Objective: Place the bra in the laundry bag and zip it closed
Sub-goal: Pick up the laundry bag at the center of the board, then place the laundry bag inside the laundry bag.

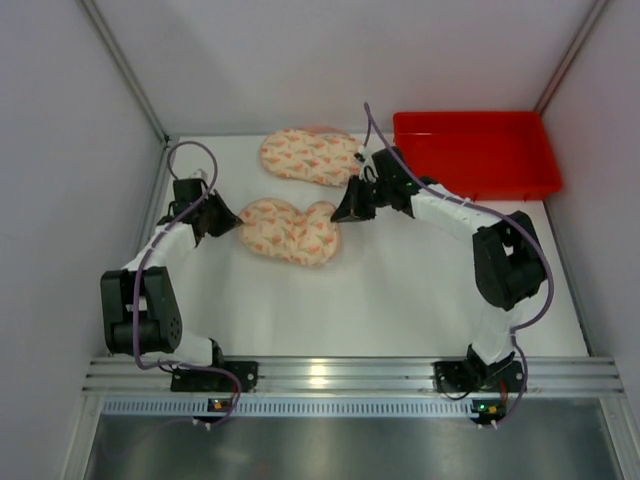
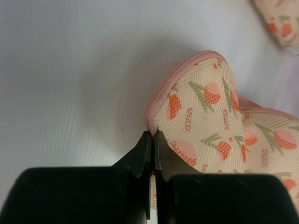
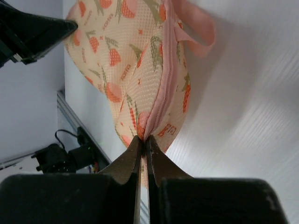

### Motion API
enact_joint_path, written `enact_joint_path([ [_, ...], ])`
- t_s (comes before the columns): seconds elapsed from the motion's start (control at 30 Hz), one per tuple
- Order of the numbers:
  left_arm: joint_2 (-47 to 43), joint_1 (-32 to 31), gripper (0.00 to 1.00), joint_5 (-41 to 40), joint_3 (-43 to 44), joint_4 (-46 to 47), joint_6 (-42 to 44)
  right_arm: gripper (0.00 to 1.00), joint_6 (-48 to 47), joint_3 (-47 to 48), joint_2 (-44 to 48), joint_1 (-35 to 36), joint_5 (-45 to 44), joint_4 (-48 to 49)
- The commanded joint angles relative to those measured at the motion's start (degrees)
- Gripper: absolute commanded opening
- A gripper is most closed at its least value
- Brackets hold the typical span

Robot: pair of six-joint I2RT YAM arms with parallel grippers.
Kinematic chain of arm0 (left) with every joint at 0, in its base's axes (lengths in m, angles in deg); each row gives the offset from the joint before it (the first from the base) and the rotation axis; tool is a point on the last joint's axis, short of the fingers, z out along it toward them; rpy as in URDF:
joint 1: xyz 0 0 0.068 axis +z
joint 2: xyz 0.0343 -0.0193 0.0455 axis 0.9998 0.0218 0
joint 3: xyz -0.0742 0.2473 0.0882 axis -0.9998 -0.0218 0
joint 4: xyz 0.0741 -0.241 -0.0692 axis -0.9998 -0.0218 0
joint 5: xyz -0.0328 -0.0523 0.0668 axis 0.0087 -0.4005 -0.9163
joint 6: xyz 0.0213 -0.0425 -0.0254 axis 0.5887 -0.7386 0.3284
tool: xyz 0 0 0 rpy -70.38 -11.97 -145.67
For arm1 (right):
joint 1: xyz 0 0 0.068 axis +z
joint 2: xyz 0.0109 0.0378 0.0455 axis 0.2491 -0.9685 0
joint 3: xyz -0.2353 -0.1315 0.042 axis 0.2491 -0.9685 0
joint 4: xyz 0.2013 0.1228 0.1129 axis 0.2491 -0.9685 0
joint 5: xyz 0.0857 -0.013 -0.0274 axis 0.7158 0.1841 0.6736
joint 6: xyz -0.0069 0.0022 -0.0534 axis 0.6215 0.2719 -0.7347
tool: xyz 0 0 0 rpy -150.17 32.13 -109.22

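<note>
We have the laundry bag (image 1: 290, 232) held up above the table (image 1: 400, 300) between our two arms, and each end is held for a reason. Our left gripper (image 2: 153, 135) has its fingers pressed together on the pink piped edge of the bag's left lobe, with a thin fold of mesh pinched between them. This grip carries its end of the bag, moving along with the other end. Our right gripper (image 3: 144, 139) clamps just as tightly on the zip seam (image 3: 166, 79) at the opposite lobe, right where the pink line runs into the fingertips, and a pink loop (image 3: 201, 35) lies loose further along. Whether a slider sits inside that pinch we cannot tell. The bra itself we cannot pick out: a second printed piece (image 1: 310, 157) lies just behind the bag, near the red bin (image 1: 470, 150), and it may be the bra, or the bra may already be inside
</note>
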Motion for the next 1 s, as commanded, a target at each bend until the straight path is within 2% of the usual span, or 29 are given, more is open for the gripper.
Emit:
enact_joint_path([
  [0.0,0.2,-1.5,0.00,2.6,7.9,8.3,2.1,0.00,-7.3,10.3,-0.4,-2.8,-5.4,-0.4],
  [0.13,4.8,-3.3,0.00,1.4,16.1,18.4,3.7,0.00,-12.5,21.5,-2.8,-4.3,-13.5,1.2],
  [0.3,18.5,-6.4,0.00,-0.6,31.2,23.8,4.4,0.00,-15.4,35.0,-13.9,-7.8,-21.4,1.6],
  [0.33,20.7,-6.7,0.00,-0.7,33.2,24.6,4.0,0.00,-16.1,40.3,-17.9,-8.7,-22.3,1.5],
  [0.43,32.4,-7.5,0.00,-0.6,41.8,25.6,2.0,0.00,-18.3,49.1,-25.6,-10.2,-24.8,1.6],
  [0.57,39.9,-9.2,0.00,-1.8,45.7,25.6,0.8,0.00,-20.9,51.1,-30.9,-11.1,-27.6,4.2],
  [0.7,43.2,-10.1,0.00,-5.5,44.9,25.9,1.5,0.00,-20.9,51.7,-34.2,-11.4,-26.7,2.6],
  [0.73,43.9,-10.0,0.03,-6.0,44.9,25.9,1.7,0.00,-20.8,51.5,-34.2,-11.5,-26.1,2.5],
  [0.8,43.9,-9.7,0.27,-5.7,45.3,25.9,2.5,0.35,-20.5,51.5,-33.2,-11.3,-25.5,2.1],
  [0.83,42.9,-9.2,0.37,-5.8,45.4,25.9,2.7,0.50,-20.7,51.5,-32.5,-11.1,-25.5,2.1],
  [0.87,41.9,-9.0,0.51,-6.1,45.3,25.9,3.6,0.67,-21.2,51.5,-31.3,-11.2,-25.4,2.3],
  [0.93,38.2,-8.4,0.63,-6.7,45.6,24.4,5.7,0.76,-22.4,51.8,-27.5,-11.2,-25.5,2.3],
  [0.97,36.6,-8.4,0.74,-7.5,45.9,23.5,8.8,0.86,-22.9,52.0,-26.0,-11.2,-25.5,2.2],
])
